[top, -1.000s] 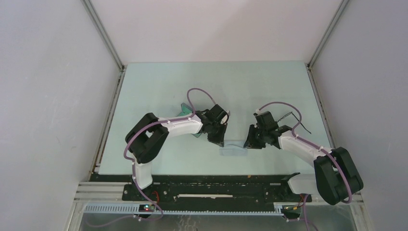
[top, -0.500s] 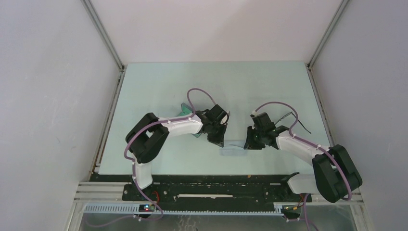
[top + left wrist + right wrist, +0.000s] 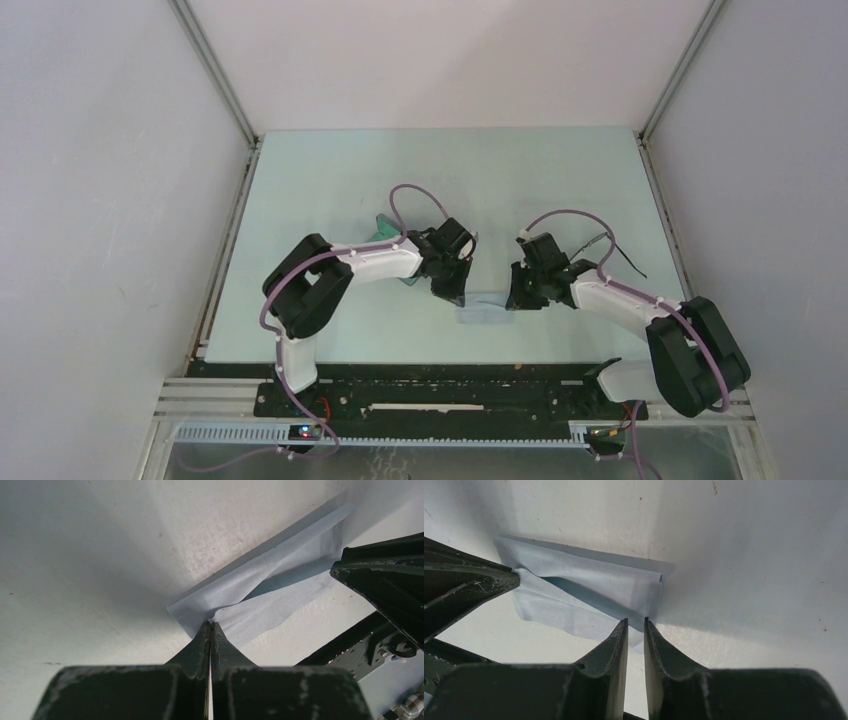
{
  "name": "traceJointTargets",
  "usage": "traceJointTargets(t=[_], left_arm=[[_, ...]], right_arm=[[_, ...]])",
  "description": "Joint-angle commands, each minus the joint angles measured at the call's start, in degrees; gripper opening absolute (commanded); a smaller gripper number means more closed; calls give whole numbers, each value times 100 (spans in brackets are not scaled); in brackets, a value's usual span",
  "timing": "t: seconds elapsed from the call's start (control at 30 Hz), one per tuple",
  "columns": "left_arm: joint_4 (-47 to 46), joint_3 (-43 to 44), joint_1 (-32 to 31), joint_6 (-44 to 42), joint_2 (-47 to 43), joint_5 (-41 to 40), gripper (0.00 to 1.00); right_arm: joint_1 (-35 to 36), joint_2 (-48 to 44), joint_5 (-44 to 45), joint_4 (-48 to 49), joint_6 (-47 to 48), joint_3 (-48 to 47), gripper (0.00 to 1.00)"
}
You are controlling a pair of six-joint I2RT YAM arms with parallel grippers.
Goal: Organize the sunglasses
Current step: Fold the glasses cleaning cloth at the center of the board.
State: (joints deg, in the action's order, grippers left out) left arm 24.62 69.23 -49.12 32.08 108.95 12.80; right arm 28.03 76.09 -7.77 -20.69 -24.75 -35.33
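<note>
Note sunglasses on table just behind right forearm, mostly hidden; visible thin arm slants near-right. Note left gripper clamped on cloth corner, right gripper barely parted at opposite edge.

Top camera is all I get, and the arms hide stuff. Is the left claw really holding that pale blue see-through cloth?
Observer: Yes. On the left wrist camera, the left gripper is shut on an edge of the pale blue translucent cloth, pinching up a fold.
Operator: What about the other claw?
Observer: On the right wrist camera, the right gripper is open by a narrow gap, its tips at the cloth's edge near a corner.
Operator: Is the cloth lying flat?
Observer: No. It is folded over on itself, with a shadowed crease running along its length between the two grippers.
</note>
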Motion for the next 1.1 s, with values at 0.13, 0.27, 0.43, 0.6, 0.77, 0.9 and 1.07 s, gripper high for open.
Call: traceJointTargets(t=[0.13,0.27,0.43,0.6,0.77,0.9,1.07], left_arm=[[2,367,-33,-16,82,105,0],[-1,363,-30,-20,81,113,0],[1,360,-30,-33,70,119,0],[-1,371,-33,-28,59,125,0],[-10,372,-30,-42,60,143,0],[-10,372,-29,-39,52,145,0],[-9,363,-32,-52,45,154,0]], right_arm=[[103,165,84,29,134,-271,25],[114,199,115,12,128,-299,25],[131,196,168,12,107,-299,24],[137,245,197,-5,102,-323,23],[184,309,243,-32,102,-367,24],[196,301,305,-41,83,-369,22],[203,283,338,-54,67,-369,11]])
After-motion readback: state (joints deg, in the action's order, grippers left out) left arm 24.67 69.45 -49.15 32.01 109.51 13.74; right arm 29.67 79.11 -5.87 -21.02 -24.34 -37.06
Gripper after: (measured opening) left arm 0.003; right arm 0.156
